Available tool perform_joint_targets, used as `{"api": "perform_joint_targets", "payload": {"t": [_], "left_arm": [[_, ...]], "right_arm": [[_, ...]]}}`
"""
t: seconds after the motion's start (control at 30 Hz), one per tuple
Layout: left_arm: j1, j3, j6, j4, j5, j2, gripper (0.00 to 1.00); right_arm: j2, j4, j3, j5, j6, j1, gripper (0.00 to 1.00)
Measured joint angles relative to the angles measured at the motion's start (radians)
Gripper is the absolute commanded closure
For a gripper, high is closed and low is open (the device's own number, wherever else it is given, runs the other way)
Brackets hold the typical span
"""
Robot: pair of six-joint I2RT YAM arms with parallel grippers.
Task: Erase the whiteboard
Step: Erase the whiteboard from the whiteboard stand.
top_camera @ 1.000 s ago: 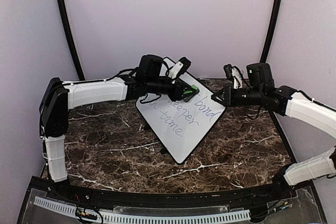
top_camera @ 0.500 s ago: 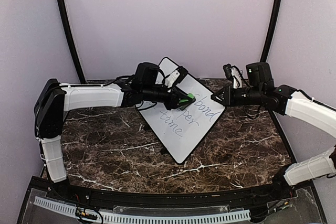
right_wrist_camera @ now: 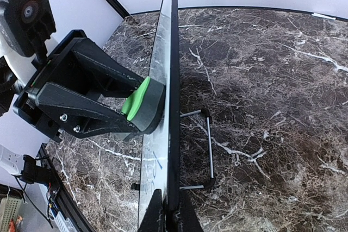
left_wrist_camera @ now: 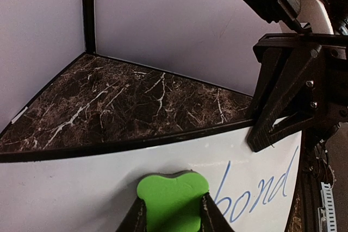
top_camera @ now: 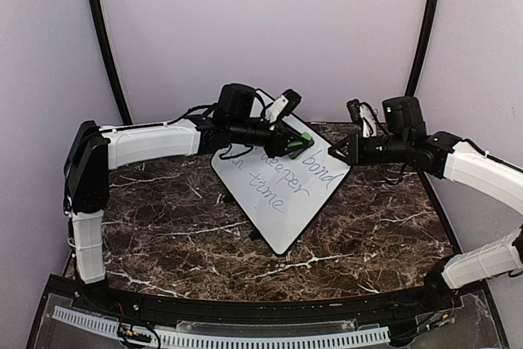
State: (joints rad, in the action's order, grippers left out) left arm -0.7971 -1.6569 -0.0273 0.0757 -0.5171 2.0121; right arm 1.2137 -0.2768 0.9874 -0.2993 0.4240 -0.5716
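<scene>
The whiteboard (top_camera: 282,190) stands tilted at the back middle of the table, turned like a diamond. Blue handwriting (top_camera: 288,181) runs across it, with "bond" (left_wrist_camera: 255,191) nearest the eraser. My left gripper (top_camera: 296,145) is shut on a green eraser (left_wrist_camera: 173,196) and presses its dark pad flat against the board's upper part (left_wrist_camera: 76,188), left of "bond". My right gripper (top_camera: 335,151) is shut on the board's right corner. In the right wrist view the board is edge-on (right_wrist_camera: 173,69) between my right gripper (right_wrist_camera: 171,210) jaws, with the eraser (right_wrist_camera: 141,101) against its face.
A wire stand (right_wrist_camera: 209,150) sticks out of the board's back onto the dark marble table (top_camera: 163,226). Purple walls and black corner posts (top_camera: 102,38) close in the back. A slotted cable tray (top_camera: 245,337) runs along the near edge.
My left gripper slid the eraser down and left across the board half a second ago, then back up and right to where it began. The right gripper and the board stayed still.
</scene>
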Motion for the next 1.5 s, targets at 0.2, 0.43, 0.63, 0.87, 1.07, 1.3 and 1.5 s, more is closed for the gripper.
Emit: {"api": "perform_joint_targets", "payload": {"t": [0.2,0.43,0.63,0.87,1.07,1.3,1.5], "left_arm": [[0.0,-0.025,0.0,-0.013,-0.005,0.011,0.92],[0.0,0.136,0.003,0.054,-0.007,-0.056,0.92],[0.0,0.19,0.004,0.066,-0.01,-0.078,0.91],[-0.003,0.054,0.013,0.021,-0.021,-0.019,0.91],[-0.01,-0.014,0.013,0.02,-0.01,0.011,0.92],[-0.011,0.081,0.013,0.068,0.007,-0.032,0.92],[-0.013,0.188,0.012,0.075,0.035,-0.083,0.92]], "right_arm": [[0.0,0.0,0.0,0.0,0.0,0.0,1.0],[0.005,0.0,0.006,-0.003,-0.002,-0.004,1.0],[0.01,0.002,0.01,-0.005,-0.008,-0.004,1.0],[0.012,0.0,0.01,0.003,-0.007,-0.004,1.0],[0.011,0.0,0.01,0.005,-0.007,-0.004,1.0],[0.011,0.005,0.01,-0.002,-0.007,-0.005,1.0],[0.012,0.007,0.01,-0.003,-0.007,-0.005,1.0]]}}
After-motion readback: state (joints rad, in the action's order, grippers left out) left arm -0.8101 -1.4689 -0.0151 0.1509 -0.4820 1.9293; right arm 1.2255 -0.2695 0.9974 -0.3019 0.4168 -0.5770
